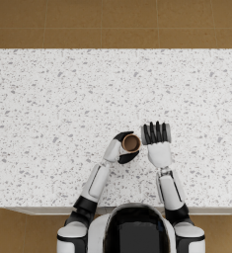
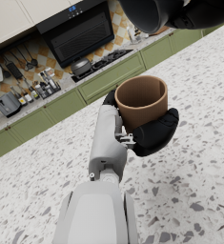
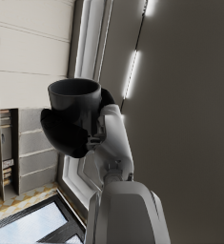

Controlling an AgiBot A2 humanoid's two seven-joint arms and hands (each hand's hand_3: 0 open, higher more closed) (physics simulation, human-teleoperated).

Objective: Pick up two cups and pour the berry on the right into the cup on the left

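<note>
1. Head view: the brown cup (image 1: 131, 143) is held upright in the left hand (image 1: 122, 148), above the speckled surface (image 1: 48, 108), near its front edge; dark fingers are wrapped round the cup's wall.
2. Head view: the right hand (image 1: 157, 141) is seen just beside the brown cup, fingers pointing away from the robot; the cup it carries is partly hidden there.
3. Right wrist view: a dark cup (image 3: 75, 102) is shown clasped in the right hand (image 3: 73, 128), tilted with the arm.
4. Left wrist view: the brown cup's interior appears empty; the dark cup is partly seen at the view's top edge.
5. No berry can be made out in any view.
</note>
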